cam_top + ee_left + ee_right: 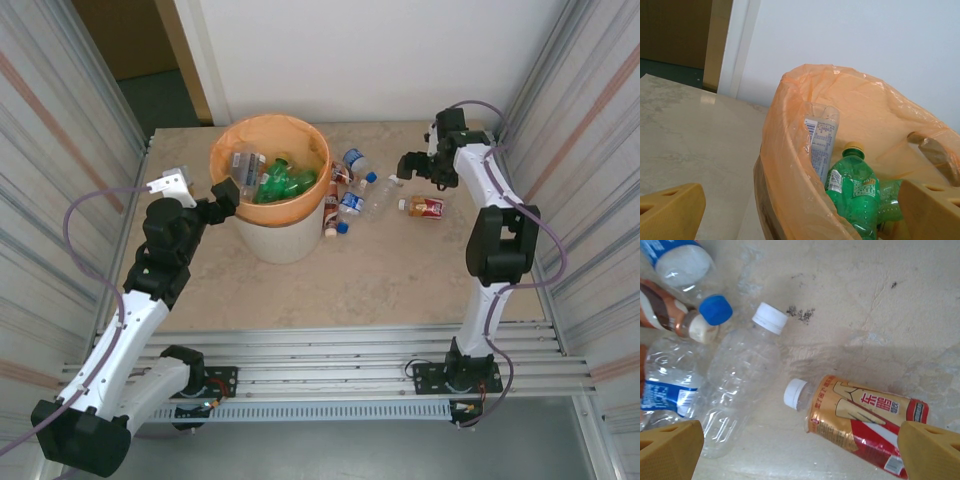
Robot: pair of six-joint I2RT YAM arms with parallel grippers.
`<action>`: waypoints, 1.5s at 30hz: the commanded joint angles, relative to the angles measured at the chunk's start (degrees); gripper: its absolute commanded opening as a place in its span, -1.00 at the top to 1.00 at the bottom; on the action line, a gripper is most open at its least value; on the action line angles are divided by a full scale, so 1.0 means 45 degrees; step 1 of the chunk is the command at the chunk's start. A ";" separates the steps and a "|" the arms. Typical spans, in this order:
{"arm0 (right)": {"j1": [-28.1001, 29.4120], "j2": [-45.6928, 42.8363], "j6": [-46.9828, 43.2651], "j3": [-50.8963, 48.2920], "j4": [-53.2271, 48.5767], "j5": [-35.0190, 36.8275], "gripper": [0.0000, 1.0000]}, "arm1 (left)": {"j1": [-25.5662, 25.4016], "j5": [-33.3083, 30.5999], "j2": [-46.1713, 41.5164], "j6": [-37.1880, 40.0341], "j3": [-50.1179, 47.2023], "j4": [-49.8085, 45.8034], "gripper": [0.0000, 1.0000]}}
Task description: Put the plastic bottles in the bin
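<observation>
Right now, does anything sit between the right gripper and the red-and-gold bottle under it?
Nothing visible does. The right gripper hangs open over the red-and-gold bottle, which lies on bare table. The clear bottle lies beside its cap, not over it.

bin (275, 238): upright, orange-lined | green bottles (283, 183): inside | loose bottles (374, 199): lying beside

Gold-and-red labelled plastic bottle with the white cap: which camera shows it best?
Right wrist view: the gold-and-red labelled plastic bottle lies close up, cap and label print sharp. Top external shows that bottle small, right of the other bottles.
</observation>
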 commanded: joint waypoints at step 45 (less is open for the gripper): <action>-0.0343 0.0343 0.0214 -0.3454 0.0881 -0.1151 -0.67 | 0.0155 -0.0141 0.0069 0.0111 0.0442 0.0170 -0.97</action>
